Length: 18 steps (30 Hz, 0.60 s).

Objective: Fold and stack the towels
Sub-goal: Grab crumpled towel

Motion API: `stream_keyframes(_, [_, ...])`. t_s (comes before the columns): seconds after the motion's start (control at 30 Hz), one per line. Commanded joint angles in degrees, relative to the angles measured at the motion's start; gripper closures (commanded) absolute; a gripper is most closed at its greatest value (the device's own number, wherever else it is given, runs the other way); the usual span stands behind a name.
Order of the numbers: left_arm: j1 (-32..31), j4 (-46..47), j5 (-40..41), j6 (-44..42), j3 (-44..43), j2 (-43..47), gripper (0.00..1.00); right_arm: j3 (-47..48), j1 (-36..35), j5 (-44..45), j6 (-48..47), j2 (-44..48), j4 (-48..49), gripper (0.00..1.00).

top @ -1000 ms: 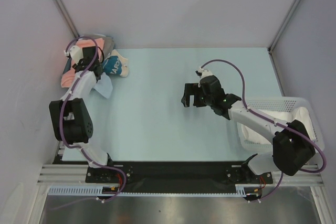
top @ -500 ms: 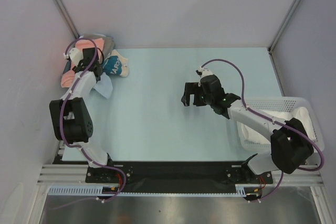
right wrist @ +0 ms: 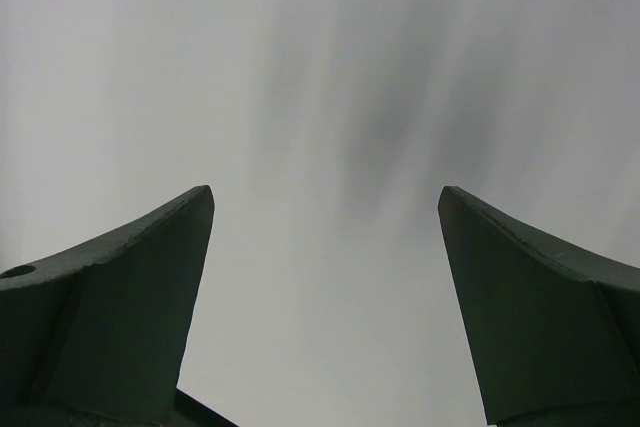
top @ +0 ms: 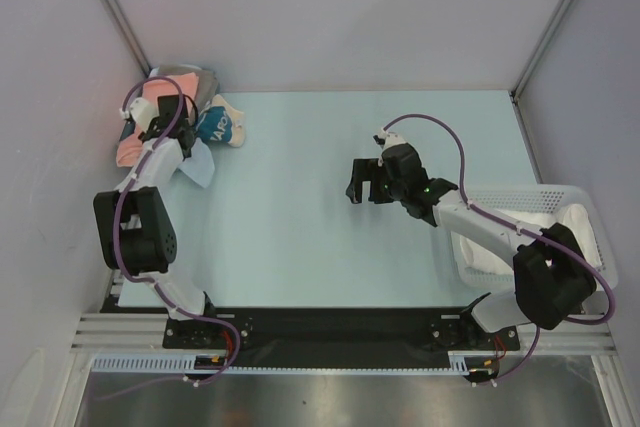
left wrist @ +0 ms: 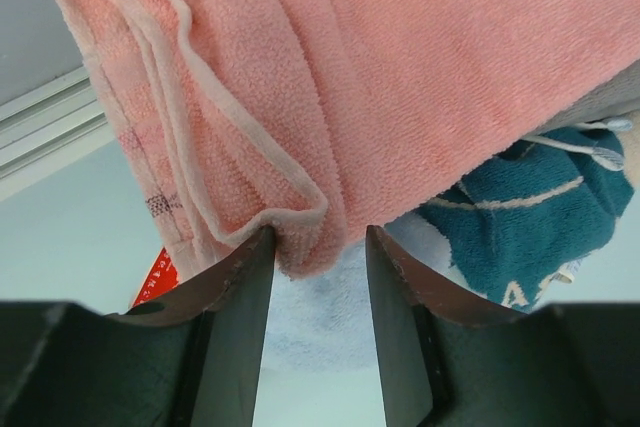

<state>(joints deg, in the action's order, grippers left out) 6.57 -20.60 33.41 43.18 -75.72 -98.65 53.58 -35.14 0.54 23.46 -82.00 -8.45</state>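
Note:
The salmon-pink towel [left wrist: 400,77] lies folded in the far left corner [top: 126,150], with the grey towel [top: 192,77] behind it and the light blue towel [top: 200,167] sticking out in front. My left gripper [left wrist: 318,237] is down at this pile [top: 150,127]. Its jaws stand apart around a folded corner of the pink towel, which touches the left finger [left wrist: 240,297] and leaves a gap to the right one. Light blue cloth [left wrist: 320,317] lies under the tips. A white towel [top: 520,222] rests in the basket. My right gripper [top: 358,182] hangs wide open and empty [right wrist: 325,197] over mid-table.
A small teal bundle with white print [top: 217,127] sits beside the pile, right of the pink towel [left wrist: 520,207]. A red tag [left wrist: 160,272] shows under the pink towel. The white basket [top: 590,197] stands at the right edge. Walls close in on the left and back.
My left gripper has sunk slightly over the pile and its jaws have narrowed a little around the pink corner. The right arm has stayed put.

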Motion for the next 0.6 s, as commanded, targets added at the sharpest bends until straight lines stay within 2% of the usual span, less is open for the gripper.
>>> stream_keyframes(0.0, [0.7, -0.8, 1.4, 3.1, 1.3, 3.0, 0.53, -0.1, 0.2, -1.5, -0.3, -0.4, 2.0, 0.00])
stream_keyframes(0.1, [0.7, -1.0, 1.0, 3.8, 1.0, 1.7, 0.55, -0.2, 0.2, -1.5, -0.5, -0.1, 2.1, 0.00])
stream_keyframes(0.2, [0.8, -0.1, 1.0, 3.1, 0.7, 1.2, 0.68, -0.4, 0.4, -1.3, -0.6, 0.2, 1.9, 0.00])
stream_keyframes(0.23, [0.9, 0.4, 0.9, 2.3, 0.1, 1.1, 0.80, -0.5, 0.5, -1.2, -0.6, 0.3, 1.9, 0.00])
stream_keyframes(0.27, [1.1, 0.4, 0.3, 1.8, -0.6, 1.1, 0.87, -0.4, 0.5, -1.3, -0.6, 0.3, 1.8, 0.00])
stream_keyframes(0.3, [1.2, 0.5, 0.1, 1.4, -1.3, 1.1, 0.99, -0.4, 0.6, -1.4, -0.6, 0.3, 1.9, 0.00])
stream_keyframes(0.47, [1.0, 3.0, -4.3, -4.8, -7.7, 2.9, 1.00, -0.4, 0.7, -1.8, -0.4, 0.5, 1.9, 0.00])
stream_keyframes(0.57, [-1.7, 6.9, -6.4, -9.3, -9.3, 6.4, 1.00, -0.4, 0.8, -1.7, -0.5, 0.4, 2.0, 0.00])
